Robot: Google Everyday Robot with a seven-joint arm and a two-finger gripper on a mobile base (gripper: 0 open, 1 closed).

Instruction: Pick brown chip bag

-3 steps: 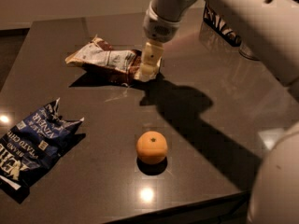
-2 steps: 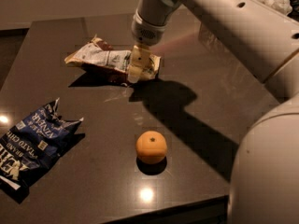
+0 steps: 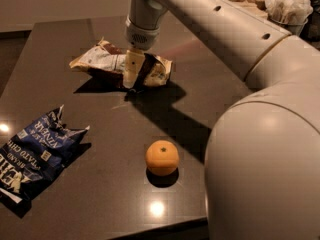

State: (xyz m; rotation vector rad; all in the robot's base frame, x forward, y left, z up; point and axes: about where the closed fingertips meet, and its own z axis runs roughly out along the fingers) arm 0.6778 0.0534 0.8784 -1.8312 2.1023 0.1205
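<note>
We see the robot's pale arm (image 3: 240, 44) sweep from the lower right up across the dark table (image 3: 100, 194). At the table's near left edge lies a dark blue chip bag (image 3: 37, 151) with white lettering. The brown chip bag (image 3: 102, 61) lies crumpled at the far middle of the table, well apart from the blue one. An orange (image 3: 162, 157) sits near the front, to the right of the blue bag. The pincer (image 3: 130, 81) points down onto the brown chip bag's middle; we cannot tell whether it is clenched or released.
</note>
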